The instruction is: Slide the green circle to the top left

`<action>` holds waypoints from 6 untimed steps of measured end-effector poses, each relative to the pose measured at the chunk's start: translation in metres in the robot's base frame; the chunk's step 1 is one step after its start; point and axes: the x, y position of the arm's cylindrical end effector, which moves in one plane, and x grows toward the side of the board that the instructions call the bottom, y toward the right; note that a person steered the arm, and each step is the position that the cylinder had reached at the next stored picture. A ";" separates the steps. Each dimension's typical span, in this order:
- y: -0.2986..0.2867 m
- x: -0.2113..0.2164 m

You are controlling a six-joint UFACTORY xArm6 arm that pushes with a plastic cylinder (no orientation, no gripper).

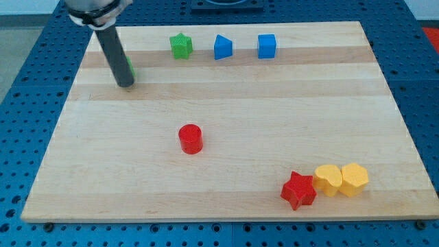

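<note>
Nearly upright, my tip (pixel 125 84) hides most of green circle (pixel 129 67); no pincer.

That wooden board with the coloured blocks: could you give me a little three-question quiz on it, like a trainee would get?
1. True or false: the red cylinder touches the red star.
2. Which block sits between the green star and the blue cube? A) a yellow block B) the blue pentagon-like block C) the red cylinder
3. Fill in: the green circle is mostly hidden behind the ____.

Key: 1 false, it stands alone. 2 B. 3 rod; my tip rests right beside it, at the view's top left.
</note>
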 end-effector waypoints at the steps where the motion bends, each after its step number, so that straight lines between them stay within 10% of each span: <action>1: 0.021 -0.010; 3: 0.022 0.024; 6: -0.009 -0.045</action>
